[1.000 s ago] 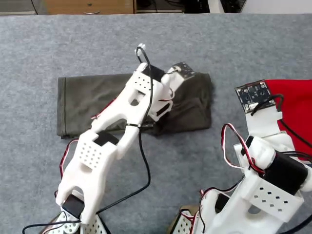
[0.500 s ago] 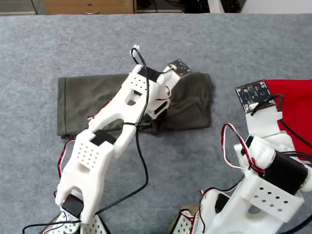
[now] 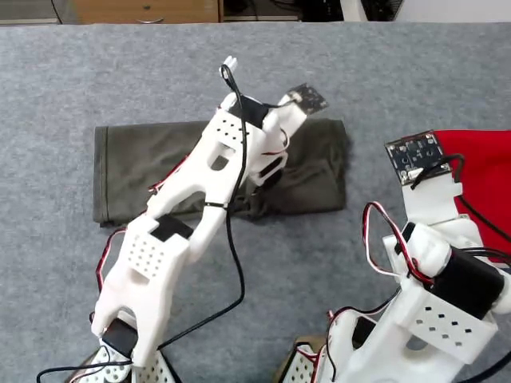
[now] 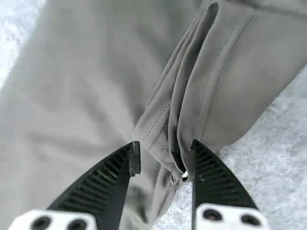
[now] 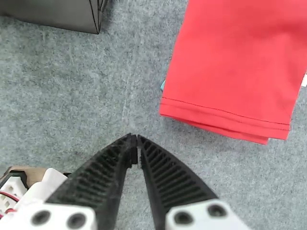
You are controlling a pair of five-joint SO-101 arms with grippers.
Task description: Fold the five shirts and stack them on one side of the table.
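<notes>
Olive shirt [image 3: 152, 167] lies flat on the grey surface [image 3: 383, 72], left of the middle. It is folded into a long rectangle with its long side running across the surface. Its left part is smooth, and its right end is rumpled where my left arm [image 3: 200, 199] stretches over it.

In the left wrist view my left claw [image 4: 164, 158] hangs low over that rumpled end with its jaws apart. A raised ridge [image 4: 189, 91] of bunched cloth, with stitched hems showing, runs between the two black toothed fingers. The jaws straddle the ridge without closing on it, and I cannot tell whether the tips press into the fabric.

A red shirt [image 3: 483, 179] lies at the right edge of the surface, well apart from the olive one, and my right arm [image 3: 435, 271] covers part of it.

In the right wrist view my right claw [image 5: 137, 143] has its jaws together with nothing between them. It hangs above bare grey surface near the folded, hemmed edge of the red shirt [image 5: 235, 62] and does not touch it.
</notes>
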